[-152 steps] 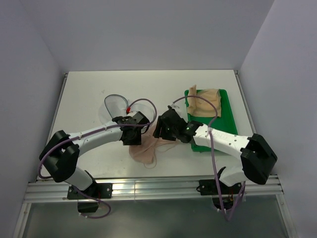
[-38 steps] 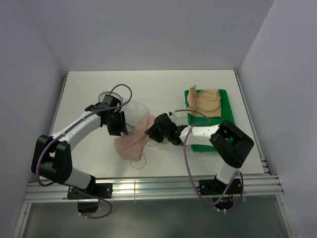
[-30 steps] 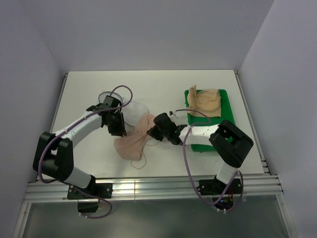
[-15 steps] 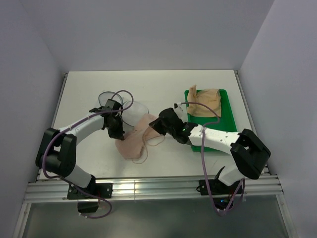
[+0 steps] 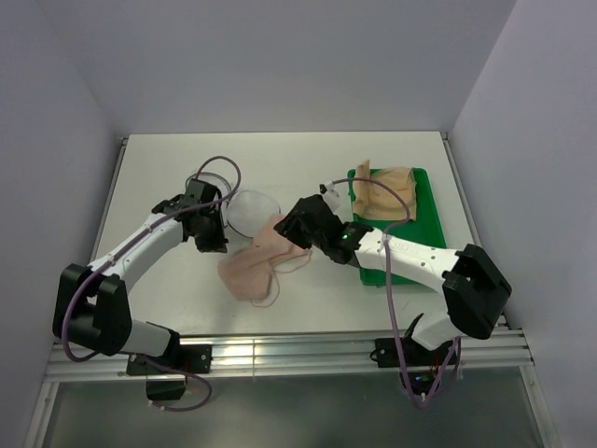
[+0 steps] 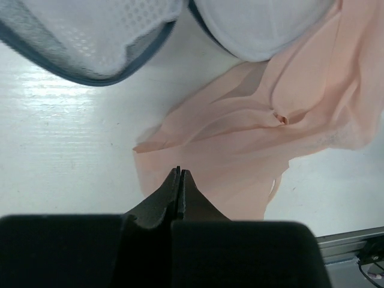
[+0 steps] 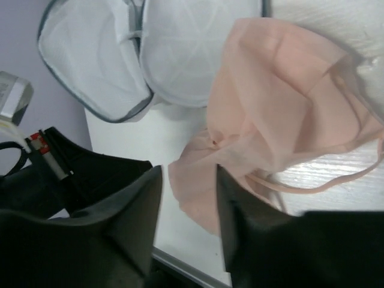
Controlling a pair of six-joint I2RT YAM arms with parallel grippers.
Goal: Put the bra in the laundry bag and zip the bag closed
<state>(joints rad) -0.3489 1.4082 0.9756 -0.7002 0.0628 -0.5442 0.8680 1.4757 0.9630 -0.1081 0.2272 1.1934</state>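
The pale pink bra point(image 5: 252, 271) lies crumpled on the white table, its upper edge resting against the laundry bag point(image 5: 250, 209). The bag lies unzipped, its two white mesh domes side by side point(image 7: 96, 60). My left gripper point(image 5: 215, 243) hovers shut over the bra's left edge point(image 6: 240, 150), with nothing between its fingers; in the left wrist view its tip point(image 6: 179, 171) points at the fabric. My right gripper point(image 5: 283, 233) stands open above the bra's right part. In its wrist view the right gripper point(image 7: 188, 174) has bra fabric point(image 7: 276, 108) far below its spread fingers.
A green tray point(image 5: 403, 257) sits on the right of the table, holding a darker tan garment point(image 5: 384, 191). My left arm point(image 7: 72, 174) shows dark at the left of the right wrist view. The table's near edge rail point(image 5: 280, 350) runs in front of the bra.
The right gripper has partly closed and risen off the bra, which has dropped flat beside the bag. The left gripper has shut and shifted slightly left.
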